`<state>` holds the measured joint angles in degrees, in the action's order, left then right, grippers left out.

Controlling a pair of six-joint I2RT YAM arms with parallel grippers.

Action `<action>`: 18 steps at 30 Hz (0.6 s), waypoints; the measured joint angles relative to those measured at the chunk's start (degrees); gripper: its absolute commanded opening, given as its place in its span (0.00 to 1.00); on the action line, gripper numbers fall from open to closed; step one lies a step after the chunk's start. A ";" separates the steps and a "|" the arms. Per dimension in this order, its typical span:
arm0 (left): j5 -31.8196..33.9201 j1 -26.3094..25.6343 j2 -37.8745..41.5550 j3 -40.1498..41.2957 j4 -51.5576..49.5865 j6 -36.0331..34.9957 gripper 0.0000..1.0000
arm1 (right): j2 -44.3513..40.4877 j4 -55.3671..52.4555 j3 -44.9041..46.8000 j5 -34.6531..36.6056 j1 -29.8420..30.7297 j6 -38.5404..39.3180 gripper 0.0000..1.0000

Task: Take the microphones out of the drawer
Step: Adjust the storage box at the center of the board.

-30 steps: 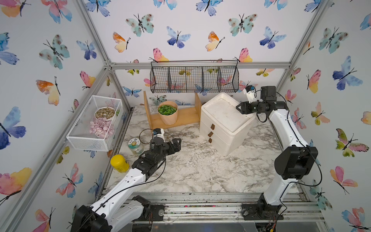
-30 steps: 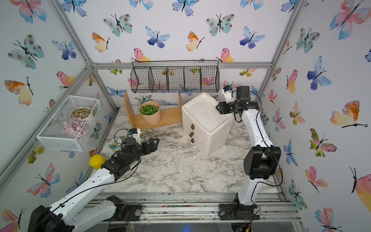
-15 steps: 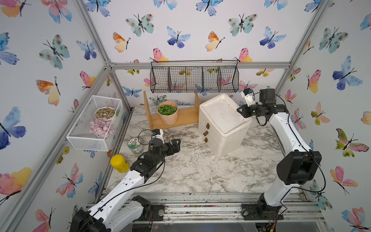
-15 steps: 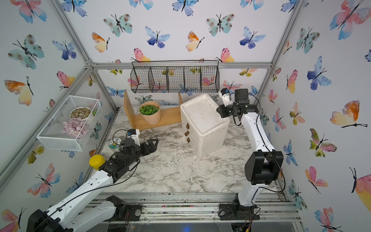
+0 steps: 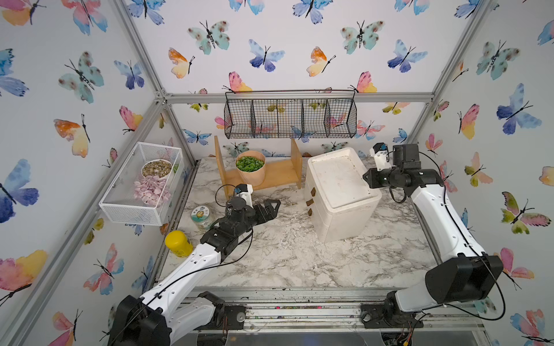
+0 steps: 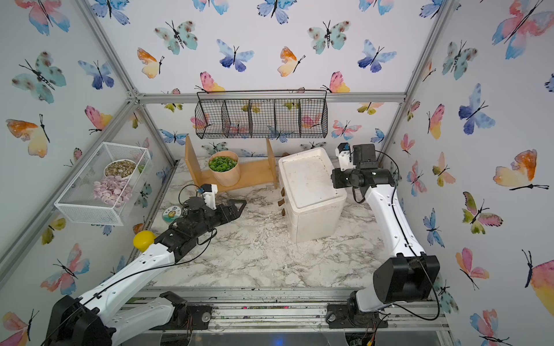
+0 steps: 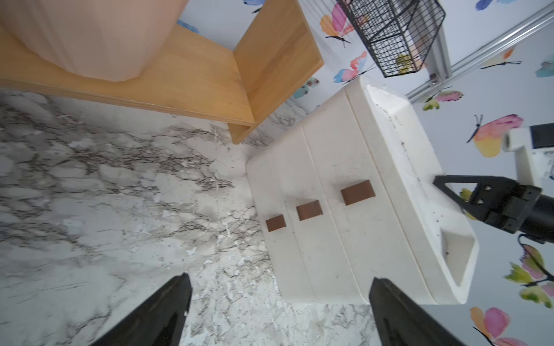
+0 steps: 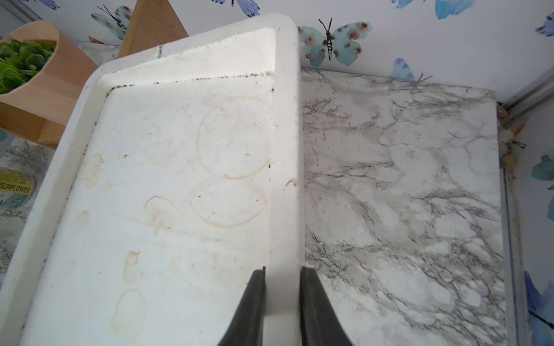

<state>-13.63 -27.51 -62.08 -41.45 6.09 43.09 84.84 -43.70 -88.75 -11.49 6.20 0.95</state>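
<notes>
The white drawer unit point(image 5: 338, 185) point(image 6: 308, 182) stands at the back right of the marble table, all three drawers closed, their brown handles point(image 7: 357, 192) facing left. The microphone is hidden. My right gripper point(image 5: 367, 179) point(image 6: 334, 179) point(image 8: 282, 269) is shut on the raised rim of the unit's top point(image 8: 284, 149), one finger inside the rim and one outside. My left gripper point(image 5: 274, 206) point(image 6: 239, 206) point(image 7: 278, 278) hangs open and empty over the table, a short way left of the unit's front, pointing at the handles.
A wooden shelf point(image 5: 278, 173) holding a pot of green leaves point(image 5: 250, 170) stands behind the left gripper. A labelled jar point(image 5: 202, 217) and a yellow bottle point(image 5: 178, 244) sit by the left arm. A black wire basket point(image 5: 290, 115) and a white mesh basket point(image 5: 144, 182) hang on the walls.
My right gripper has closed on the rim of the drawer unit's top. The unit has turned, its handled front now facing more to the left. The left gripper has barely moved.
</notes>
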 measured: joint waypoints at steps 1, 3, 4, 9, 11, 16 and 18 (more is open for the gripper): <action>-1.97 -0.04 -0.50 0.00 1.99 1.55 0.98 | -0.50 -1.18 0.00 1.03 0.02 -0.20 0.08; -4.46 -0.17 -1.11 0.42 5.77 4.59 0.98 | -1.20 -2.71 0.00 2.78 0.15 -0.35 0.08; -5.77 -0.39 -1.53 1.01 8.68 6.60 0.98 | -1.42 -3.37 -0.02 3.56 0.22 -0.35 0.08; -9.46 -2.67 -5.25 3.10 20.09 15.06 0.96 | -1.81 -4.15 -0.02 5.79 0.37 -0.31 0.07; -10.88 -4.07 -8.20 3.15 24.96 18.51 0.93 | -1.81 -4.17 -0.02 5.97 0.44 -0.33 0.07; -13.09 -6.51 -15.30 4.09 36.44 25.92 0.83 | -1.81 -4.13 -0.02 5.95 0.52 -0.35 0.07; -13.27 -7.15 -17.57 4.22 39.78 28.11 0.79 | -1.81 -4.13 -0.02 5.88 0.52 -0.39 0.07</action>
<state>-26.89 -34.65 -79.66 -37.23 45.87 71.20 83.02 -47.83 -88.77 -5.61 6.72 0.56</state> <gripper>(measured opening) 0.821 0.204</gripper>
